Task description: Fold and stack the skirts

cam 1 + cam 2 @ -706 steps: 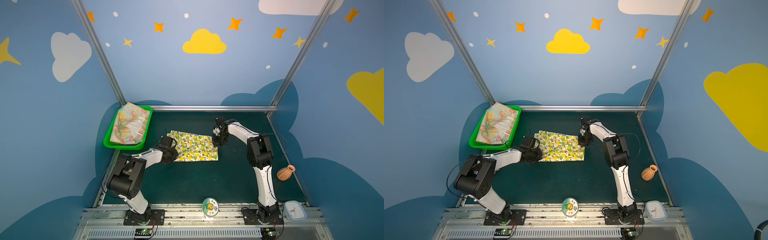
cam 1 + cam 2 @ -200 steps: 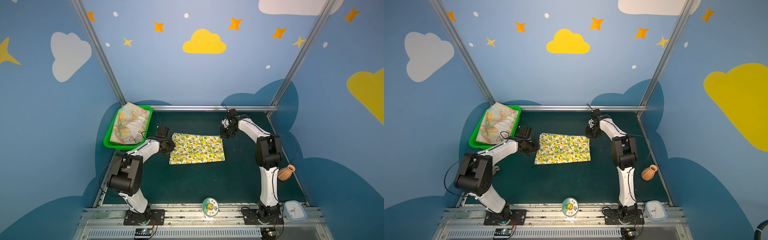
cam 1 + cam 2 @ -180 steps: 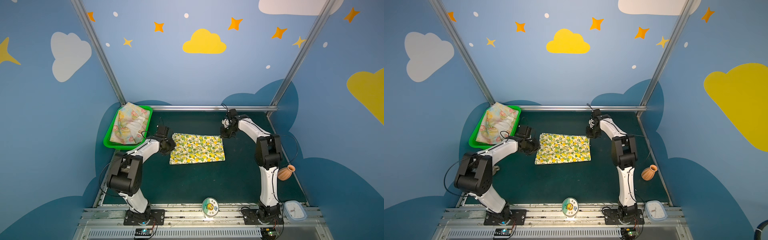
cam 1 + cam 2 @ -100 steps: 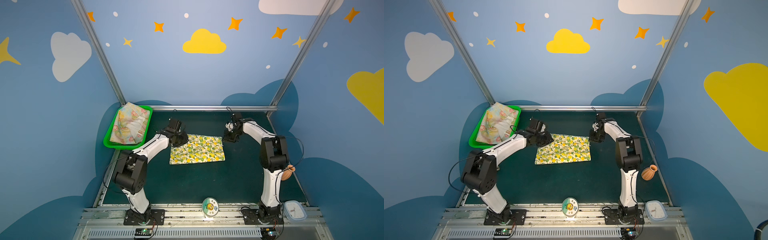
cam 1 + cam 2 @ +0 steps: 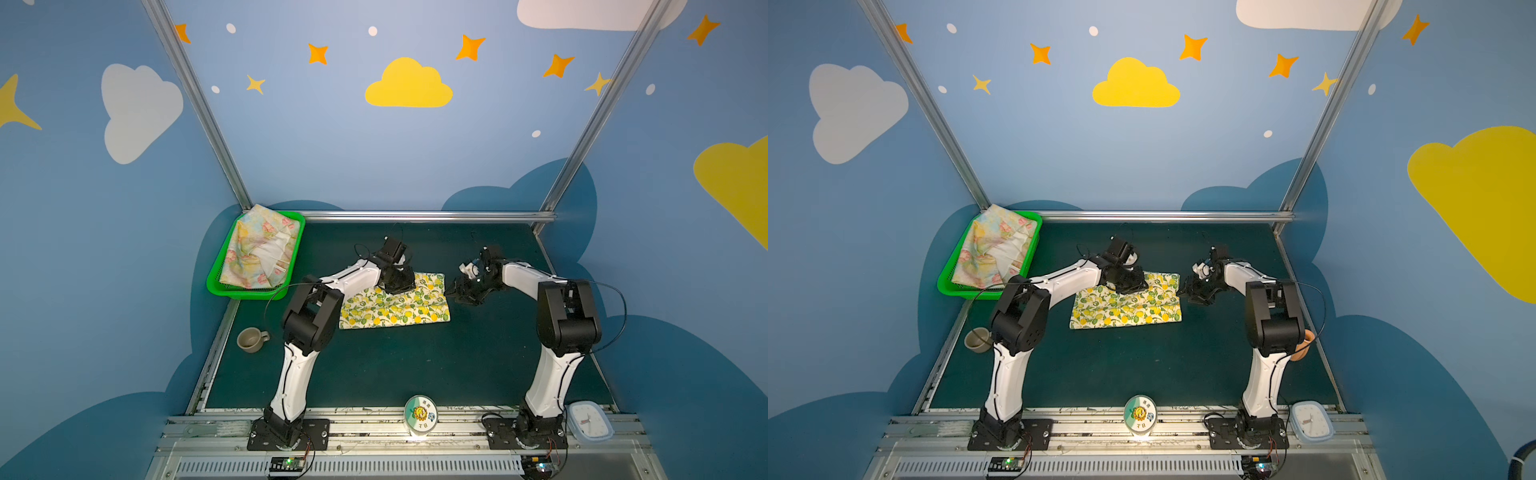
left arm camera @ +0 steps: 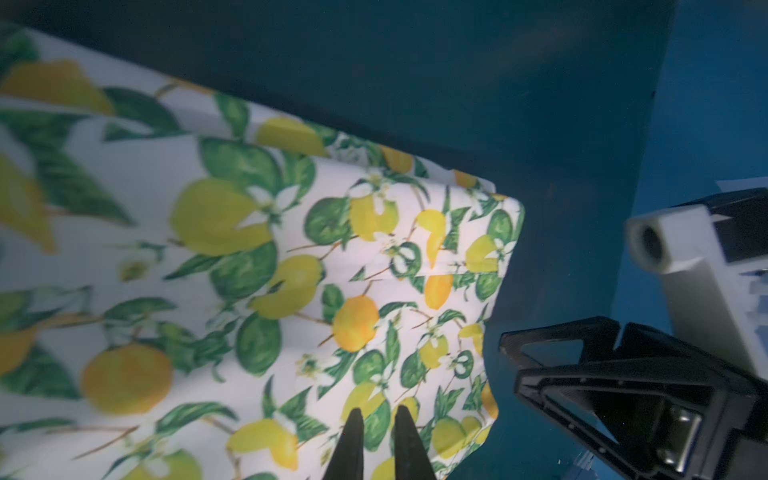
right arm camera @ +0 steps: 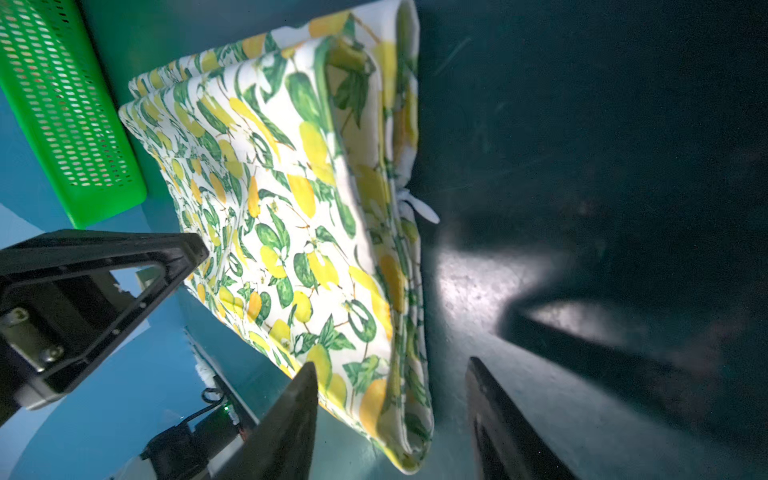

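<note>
Lemon skirt [image 5: 395, 309] lies flat — right claw [image 5: 452, 292] agape beside; left claw [image 6: 376, 412] above.

left pincer [image 6: 377, 409] narrow gap; right pincer [image 7: 390, 361] spread

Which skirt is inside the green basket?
The pink-flower skirt, bunched in the basket. The lemon skirt lies out on the dark mat.

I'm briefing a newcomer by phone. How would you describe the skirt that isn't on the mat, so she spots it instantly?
At the back left corner of the dark green mat sits a green plastic mesh basket. Crumpled inside it lies the pale yellow cloth skirt with pastel pink flowers; unlike the cream lemon-print skirt lying mid-table, it shows no lemons.
</note>
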You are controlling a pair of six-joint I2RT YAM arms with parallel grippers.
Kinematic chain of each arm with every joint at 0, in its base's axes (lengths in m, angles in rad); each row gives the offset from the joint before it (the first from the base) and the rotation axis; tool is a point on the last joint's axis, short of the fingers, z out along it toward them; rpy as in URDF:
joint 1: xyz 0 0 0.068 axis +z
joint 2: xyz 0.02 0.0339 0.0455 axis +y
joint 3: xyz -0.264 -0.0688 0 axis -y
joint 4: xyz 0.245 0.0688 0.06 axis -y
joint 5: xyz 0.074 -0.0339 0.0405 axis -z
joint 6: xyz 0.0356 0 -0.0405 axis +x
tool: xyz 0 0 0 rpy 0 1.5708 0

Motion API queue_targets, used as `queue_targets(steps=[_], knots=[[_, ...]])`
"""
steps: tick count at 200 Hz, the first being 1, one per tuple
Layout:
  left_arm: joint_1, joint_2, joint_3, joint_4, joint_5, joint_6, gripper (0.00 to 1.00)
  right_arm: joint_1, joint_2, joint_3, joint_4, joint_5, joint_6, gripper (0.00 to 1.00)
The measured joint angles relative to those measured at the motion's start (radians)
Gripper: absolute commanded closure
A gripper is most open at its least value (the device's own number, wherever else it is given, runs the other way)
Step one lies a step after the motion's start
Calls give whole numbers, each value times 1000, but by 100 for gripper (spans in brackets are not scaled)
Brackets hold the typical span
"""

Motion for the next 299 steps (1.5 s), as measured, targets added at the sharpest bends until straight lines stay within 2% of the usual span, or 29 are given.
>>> queue_targets(steps=[28,66,183,299], knots=[[-25,48,66,-11,15,0,84,-20,3,-18,57,-56,11,48],[-34,84,66,-33,18,-5,84,-19,29,-18,106,-92,26,51],[-45,117,48,-37,22,-16,85,22,77,-23,167,-92,34,52],[-45,118,48,-38,19,-16,86,68,103,-19,252,-109,93,54]])
